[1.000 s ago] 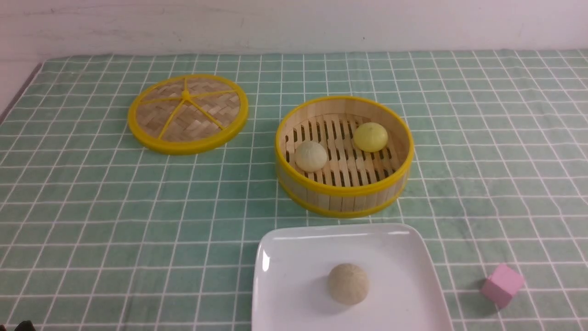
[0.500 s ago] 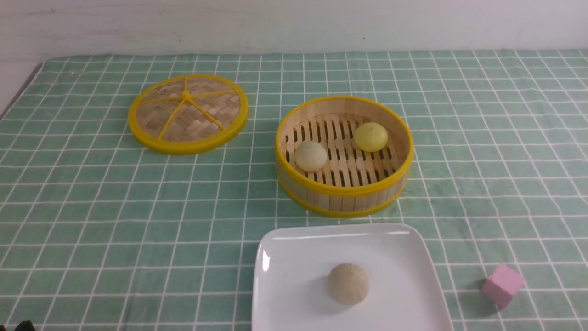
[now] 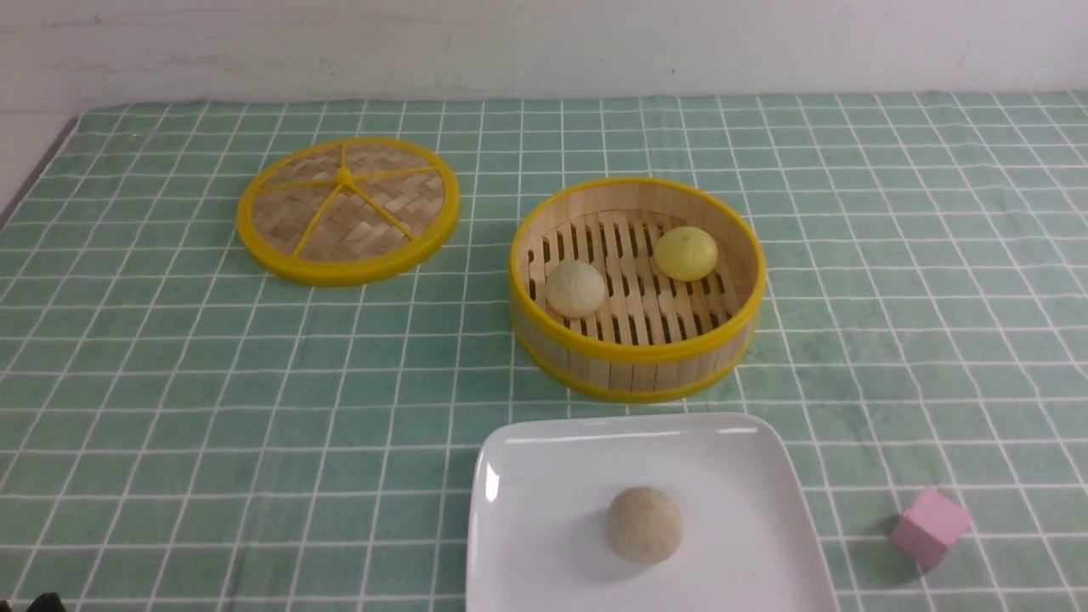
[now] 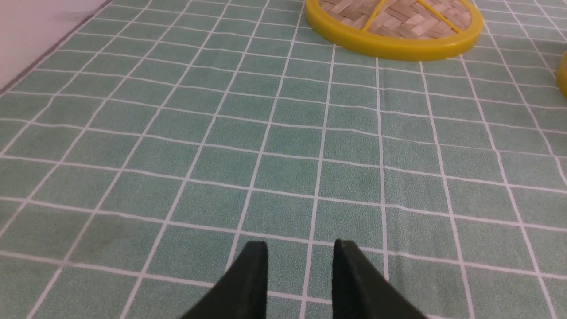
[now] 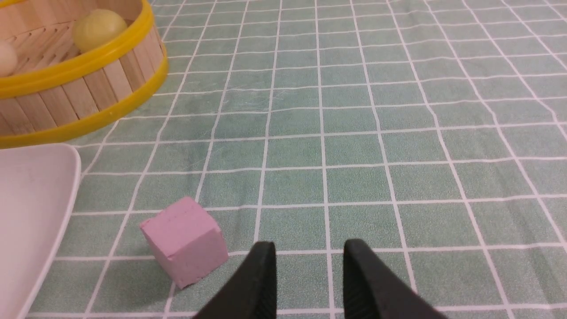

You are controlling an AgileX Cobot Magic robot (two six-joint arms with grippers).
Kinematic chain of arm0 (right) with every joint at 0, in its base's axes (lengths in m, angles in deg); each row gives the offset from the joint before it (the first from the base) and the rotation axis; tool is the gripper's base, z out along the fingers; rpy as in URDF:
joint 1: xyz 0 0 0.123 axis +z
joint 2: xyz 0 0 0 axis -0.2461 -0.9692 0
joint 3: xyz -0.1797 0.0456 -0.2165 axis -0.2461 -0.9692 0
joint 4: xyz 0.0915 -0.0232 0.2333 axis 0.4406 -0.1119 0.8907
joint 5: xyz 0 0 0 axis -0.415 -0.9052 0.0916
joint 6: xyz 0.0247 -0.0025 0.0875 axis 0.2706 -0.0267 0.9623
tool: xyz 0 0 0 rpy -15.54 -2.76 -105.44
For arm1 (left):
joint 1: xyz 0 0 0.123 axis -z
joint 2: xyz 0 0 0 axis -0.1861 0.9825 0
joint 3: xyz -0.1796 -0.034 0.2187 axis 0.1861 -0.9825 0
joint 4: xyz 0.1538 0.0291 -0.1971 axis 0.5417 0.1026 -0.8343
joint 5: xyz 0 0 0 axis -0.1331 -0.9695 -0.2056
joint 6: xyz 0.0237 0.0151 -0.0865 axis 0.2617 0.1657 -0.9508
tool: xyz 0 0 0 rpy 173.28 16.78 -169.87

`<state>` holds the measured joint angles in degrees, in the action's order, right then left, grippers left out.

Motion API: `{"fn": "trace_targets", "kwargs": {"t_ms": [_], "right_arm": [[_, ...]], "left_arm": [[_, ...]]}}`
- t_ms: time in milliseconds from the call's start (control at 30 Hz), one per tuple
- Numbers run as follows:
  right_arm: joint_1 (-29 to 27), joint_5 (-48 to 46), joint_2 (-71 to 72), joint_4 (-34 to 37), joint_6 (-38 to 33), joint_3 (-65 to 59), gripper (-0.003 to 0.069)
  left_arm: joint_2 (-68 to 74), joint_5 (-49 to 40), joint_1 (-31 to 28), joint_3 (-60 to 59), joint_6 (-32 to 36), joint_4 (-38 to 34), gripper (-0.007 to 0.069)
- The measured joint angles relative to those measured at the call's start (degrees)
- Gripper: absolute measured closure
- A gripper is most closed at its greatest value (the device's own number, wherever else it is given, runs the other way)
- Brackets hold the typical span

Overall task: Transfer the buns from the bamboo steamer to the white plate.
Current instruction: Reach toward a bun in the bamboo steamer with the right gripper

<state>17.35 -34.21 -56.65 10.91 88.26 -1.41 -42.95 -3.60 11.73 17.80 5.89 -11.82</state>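
The yellow bun (image 3: 685, 252) and cream bun (image 3: 575, 288) rest in the bamboo steamer (image 3: 637, 353). The left tool (image 4: 300, 244) and right tool (image 5: 310, 243) are spread, empty.

Our left claw (image 4: 300, 250) is held low, tips angled forward and down, its two dark fingers (image 4: 252, 277) parted by a narrow gap. Our right claw (image 5: 310, 250) takes the same pose, its fingers (image 5: 261, 277) likewise standing a little apart

Both the left gripper (image 4: 300, 249) and right gripper (image 5: 310, 248) show two matte black fingers, wide at the base and tapering to blunt tips, seemingly plastic.
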Motion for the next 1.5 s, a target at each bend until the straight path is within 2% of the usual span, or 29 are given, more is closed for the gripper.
{"fn": "trace_targets", "kwargs": {"t_ms": [233,300,333,367,433,500,567,667,833,933,1000,1100,1133,1167,1200,1267,1300,1333,1500], "right_arm": [[0.0,0.0,0.0,0.0,0.0,0.0,0.042],[0.0,0.2,0.0,-0.4,0.1,0.0,0.042],[0.0,0.2,0.0,-0.4,0.1,0.0,0.042],[0.0,0.7,0.0,1.4,2.0,0.0,0.042],[0.0,1.6,0.0,7.0,6.7,-0.2,0.042],[0.0,2.1,0.0,10.5,9.3,-0.3,0.042],[0.0,3.0,0.0,19.5,15.4,-0.6,0.042],[0.0,3.2,0.0,24.9,18.9,-0.7,0.042],[0.0,3.4,0.0,27.3,20.6,-0.7,0.042],[0.0,3.4,0.0,27.3,20.6,-0.2,0.0436],[0.0,3.2,0.0,26.2,19.5,2.2,0.0474],[0.0,2.7,-1.2,21.4,14.9,9.2,0.0576],[0.0,2.4,-1.7,20.6,14.6,10.2,0.0584],[0.0,0.4,-4.3,17.1,12.8,13.6,0.0641],[0.0,0.4,-4.3,17.1,12.7,14.1,0.0648],[0.0,-6.3,-11.7,10.5,11.5,20.9,0.0671],[0.0,-6.9,-12.3,10.1,11.5,20.9,0.0671],[0.0,-13.5,-19.9,6.0,11.3,25.7,0.067],[0.0,-26.2,-35.7,3.0,9.5,33.7,0.0666]], "left_arm": [[0.0,0.0,0.0,0.0,-0.8,-0.9,0.0384],[0.0,0.1,0.0,0.0,-5.5,-6.9,0.0384],[0.0,0.2,0.0,0.0,-6.7,-7.7,0.0384],[0.0,0.4,0.0,0.0,-12.2,-15.6,0.0384],[0.0,0.4,0.0,0.0,-19.4,-24.6,0.0384],[0.0,0.3,0.0,-0.1,-22.6,-28.5,0.0384],[0.0,0.0,0.0,-0.1,-29.0,-35.5,0.0384],[0.0,0.0,0.0,-0.1,-30.8,-38.3,0.0384],[0.0,0.4,0.0,-0.1,-30.8,-38.8,0.0384],[0.0,0.4,0.0,0.0,-26.8,-38.8,0.0384],[0.0,-1.6,0.0,1.7,-22.7,-38.8,0.0396],[0.2,-5.1,0.0,8.1,-17.1,-37.2,0.0473],[0.2,-5.3,0.0,8.6,-16.8,-37.1,0.048],[2.1,-7.9,0.0,12.3,-14.9,-35.1,0.0544],[2.5,-8.3,0.0,12.7,-14.9,-34.8,0.0552],[8.3,-14.9,0.0,18.4,-13.8,-30.3,0.0611],[8.8,-15.5,0.0,18.8,-13.8,-30.0,0.0613],[15.1,-22.2,0.0,22.1,-13.6,-26.3,0.0623],[27.5,-32.5,0.0,27.2,-10.7,-22.9,0.0623]]}}
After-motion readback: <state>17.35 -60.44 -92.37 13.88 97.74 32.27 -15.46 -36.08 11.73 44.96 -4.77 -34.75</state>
